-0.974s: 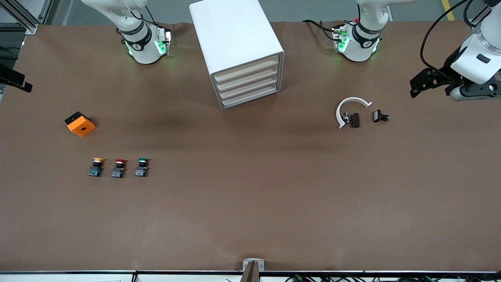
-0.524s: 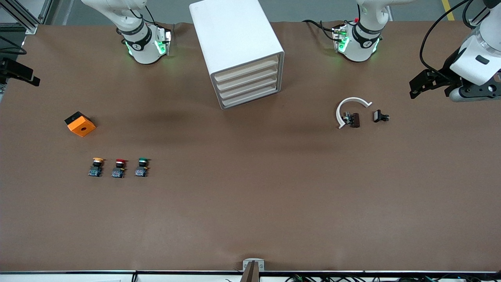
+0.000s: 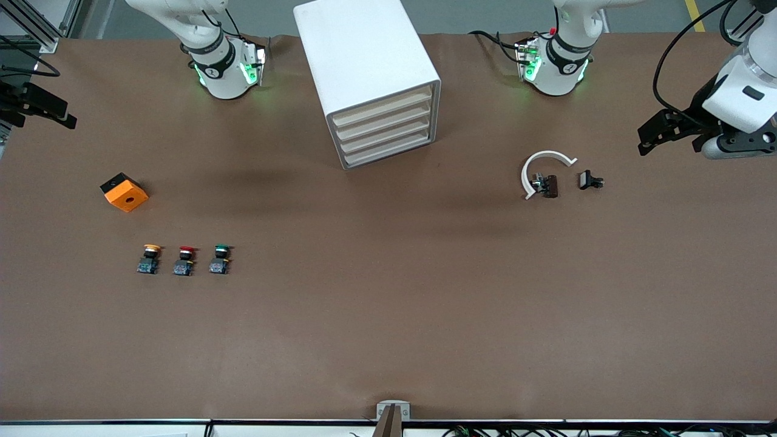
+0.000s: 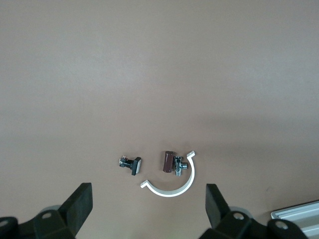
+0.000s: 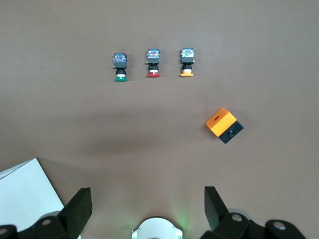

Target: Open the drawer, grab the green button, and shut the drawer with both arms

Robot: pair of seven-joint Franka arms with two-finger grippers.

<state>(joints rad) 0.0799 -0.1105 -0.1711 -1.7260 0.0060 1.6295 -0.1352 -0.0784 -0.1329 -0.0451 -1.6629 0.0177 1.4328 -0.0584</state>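
Note:
The white cabinet stands between the arms' bases, its four cream drawer fronts all shut; the drawer is a lower one. The green-capped button lies on the table toward the right arm's end, nearer to the front camera than the cabinet; it also shows in the right wrist view. My right gripper is open and empty, up over the table's edge at the right arm's end. My left gripper is open and empty, up over the left arm's end.
A red-capped button and a yellow-capped button lie in a row beside the green one. An orange box lies farther from the front camera than they do. A white C-shaped ring, a brown part and a black part lie toward the left arm's end.
My right gripper has come a little farther in over the table's edge. My left gripper has shifted slightly. Nothing on the table has moved.

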